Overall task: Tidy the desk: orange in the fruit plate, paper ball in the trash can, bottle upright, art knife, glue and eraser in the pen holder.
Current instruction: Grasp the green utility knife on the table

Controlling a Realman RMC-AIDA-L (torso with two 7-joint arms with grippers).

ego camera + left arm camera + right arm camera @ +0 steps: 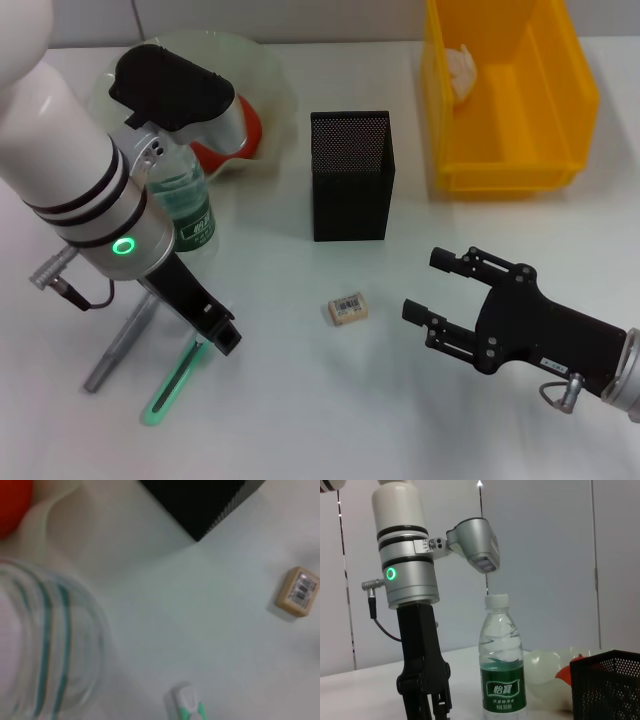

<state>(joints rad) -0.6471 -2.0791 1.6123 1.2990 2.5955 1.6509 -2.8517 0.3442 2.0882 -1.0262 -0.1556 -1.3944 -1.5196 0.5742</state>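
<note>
A clear bottle (186, 208) with a green label stands upright by the fruit plate (262, 62); it also shows in the right wrist view (502, 665). An orange (246, 130) lies in the plate. The black mesh pen holder (350, 176) stands mid-table. A tan eraser (346, 309) lies in front of it. A green art knife (176, 380) and a grey glue stick (120, 340) lie at the front left. My left gripper (218, 332) points down just over the knife's far end, beside the bottle. My right gripper (430, 286) is open and empty, right of the eraser. A white paper ball (460, 68) lies in the yellow bin (510, 170).
The yellow bin stands at the back right. The left wrist view shows the bottle (45, 640) very close, the eraser (297, 591), the knife's end (189, 707) and a corner of the pen holder (200, 500).
</note>
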